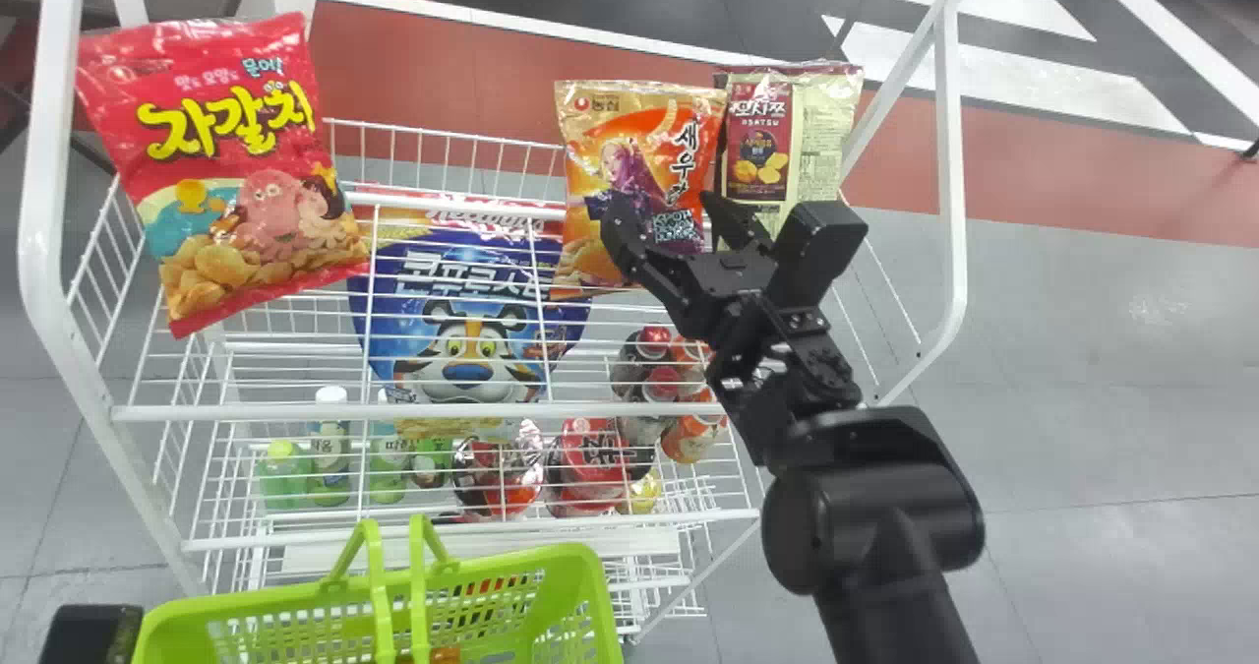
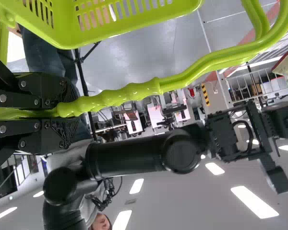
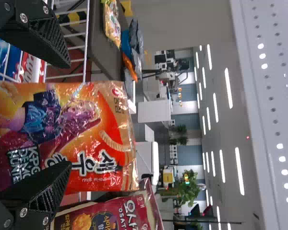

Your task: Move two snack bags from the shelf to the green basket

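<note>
My right gripper (image 1: 667, 213) is at the orange snack bag (image 1: 590, 177) on the shelf's upper tier (image 1: 443, 413). In the right wrist view the open right gripper (image 3: 68, 114) has its fingers apart, with the orange bag (image 3: 81, 129) between and beyond them. A maroon and cream snack bag (image 1: 762, 143) stands right beside it, and a red snack bag (image 1: 231, 172) leans at the shelf's left. The green basket (image 1: 580, 585) is low in front of the shelf. My left gripper (image 2: 69, 110) is shut on the basket's handle (image 2: 134, 91), holding it.
A blue cereal bag (image 1: 462, 300) is behind the white wires in the shelf's middle. Bottles (image 1: 329, 448) and round red packs (image 1: 590, 457) are on lower tiers. White frame posts (image 1: 952, 172) rise on both sides of the shelf. Part of my left arm (image 1: 93, 634) shows beside the basket.
</note>
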